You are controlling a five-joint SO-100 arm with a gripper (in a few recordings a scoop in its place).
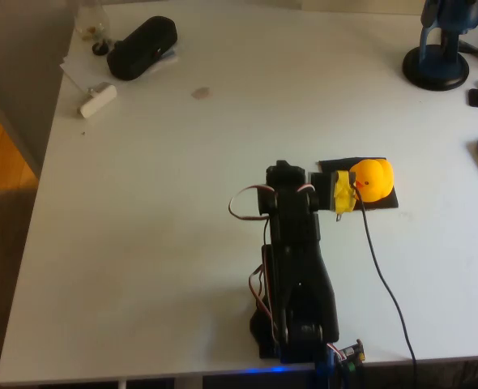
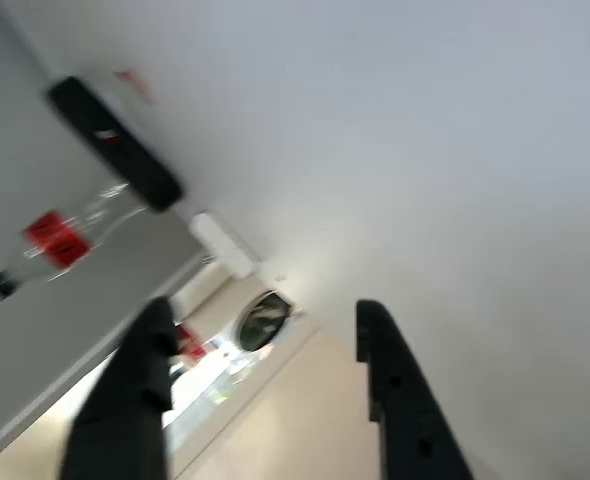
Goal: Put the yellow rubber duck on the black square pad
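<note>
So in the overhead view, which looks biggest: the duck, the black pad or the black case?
1. black oblong case
2. black square pad, partly covered, so unsure against the case
3. yellow rubber duck

The yellow rubber duck [image 1: 373, 177] looks smooth and faintly glossy, sitting on the black square pad [image 1: 378, 202], which is flat and matt. The table [image 1: 182, 203] is smooth, matt white. The end effector [image 2: 265, 400] fingers look like matt black plastic.

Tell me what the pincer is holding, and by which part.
Nothing. In the wrist view the pincer is open with an empty gap; the yellow rubber duck sits on the black square pad.
</note>
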